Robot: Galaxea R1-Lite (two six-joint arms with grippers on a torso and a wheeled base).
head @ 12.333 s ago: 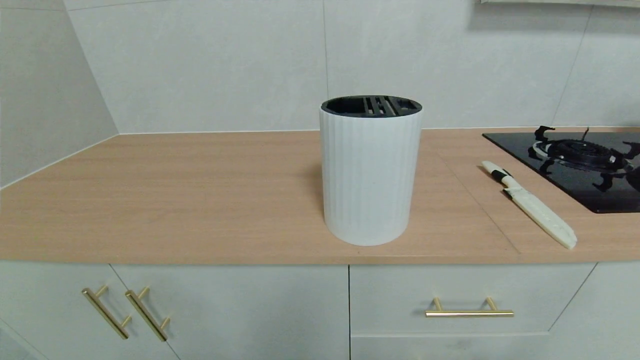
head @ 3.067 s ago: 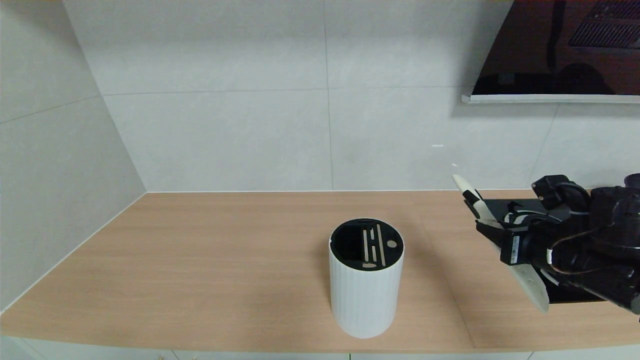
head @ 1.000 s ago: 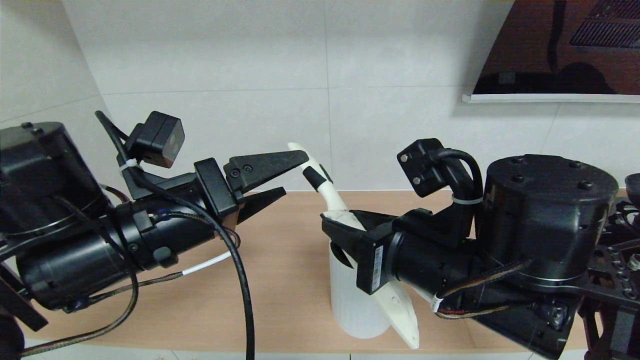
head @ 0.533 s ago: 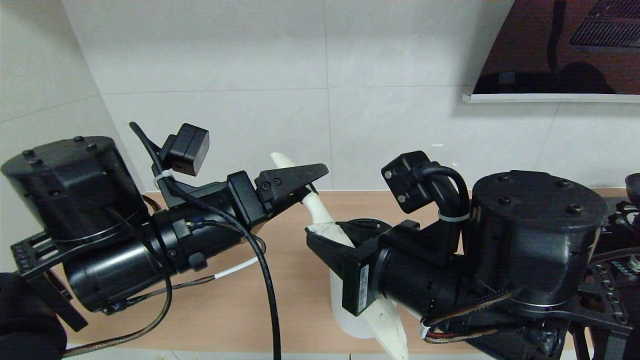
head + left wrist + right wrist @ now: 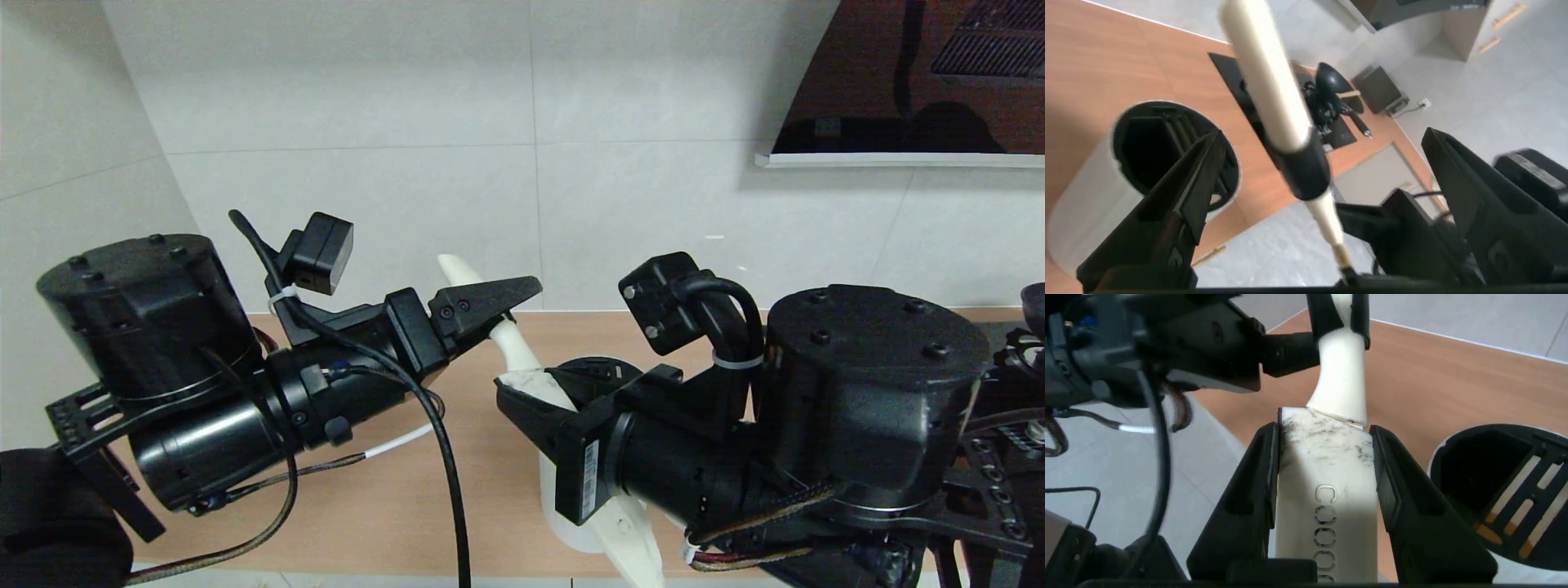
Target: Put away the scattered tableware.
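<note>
The right gripper [image 5: 1324, 437] is clamped on the blade of the white knife [image 5: 1339, 367], held tilted above the white ribbed cylindrical holder [image 5: 553, 498] near the front edge of the wooden countertop [image 5: 367, 523]. The left gripper [image 5: 1315, 175] gapes wide, one finger on either side of the knife's black-banded handle.

- L gripper [image 5: 1323, 143] was open, one finger on each side of the knife [image 5: 1270, 90], gap both sides, no contact.
- Knife: cream handle w/ black band, running diag across frame; far end went into R gripper [image 5: 1351, 245], grip detail unclear.
- White ribbed holder [image 5: 1086, 212], black slotted top, stood upright on wood counter [image 5: 1110, 57].
- Black hob [image 5: 1327, 90] sat further along the counter.
</note>
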